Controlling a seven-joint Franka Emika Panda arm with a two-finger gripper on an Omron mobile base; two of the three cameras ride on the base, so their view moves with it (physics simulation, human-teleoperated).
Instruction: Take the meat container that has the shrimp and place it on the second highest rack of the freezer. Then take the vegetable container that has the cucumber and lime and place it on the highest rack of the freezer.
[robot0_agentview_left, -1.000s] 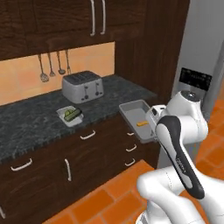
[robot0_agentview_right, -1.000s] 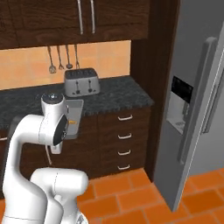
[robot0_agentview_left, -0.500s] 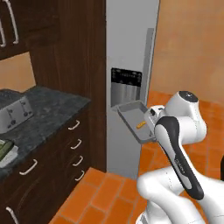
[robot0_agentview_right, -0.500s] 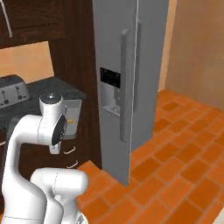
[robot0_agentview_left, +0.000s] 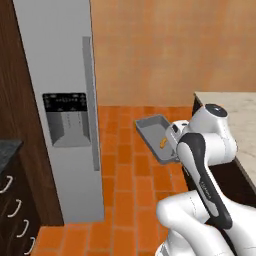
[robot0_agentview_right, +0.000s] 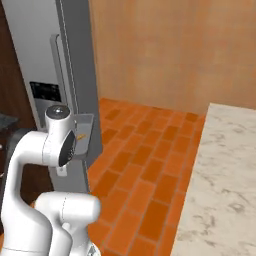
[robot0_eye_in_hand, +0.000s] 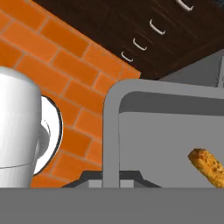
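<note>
My gripper (robot0_agentview_left: 174, 145) is shut on the near rim of the meat container (robot0_agentview_left: 152, 131), a shallow grey tray held level above the floor. The shrimp (robot0_agentview_left: 163, 142), small and orange, lies inside it. In the hand view the tray's rim (robot0_eye_in_hand: 112, 127) runs up the middle with the shrimp (robot0_eye_in_hand: 207, 166) at the lower right. From the right base view, the tray (robot0_agentview_right: 84, 131) and shrimp (robot0_agentview_right: 80, 136) sit just in front of the freezer (robot0_agentview_right: 75, 60). The freezer (robot0_agentview_left: 55, 75) stands tall and grey to the left of the tray, door partly open, bar handle (robot0_agentview_left: 90, 100) facing me; its racks are hidden. The vegetable container with cucumber and lime is out of view.
A marble counter (robot0_agentview_left: 235, 115) lies close on the right, also large in the right base view as the counter (robot0_agentview_right: 220, 170). Dark drawers (robot0_agentview_left: 12, 215) stand left of the freezer. Orange brick floor (robot0_agentview_left: 125, 165) spreads between freezer and counter, with an orange wall behind.
The whole picture has swung: the camera turned from the counter with the toaster to the freezer and the marble counter. The tray has stayed in my shut gripper throughout.
</note>
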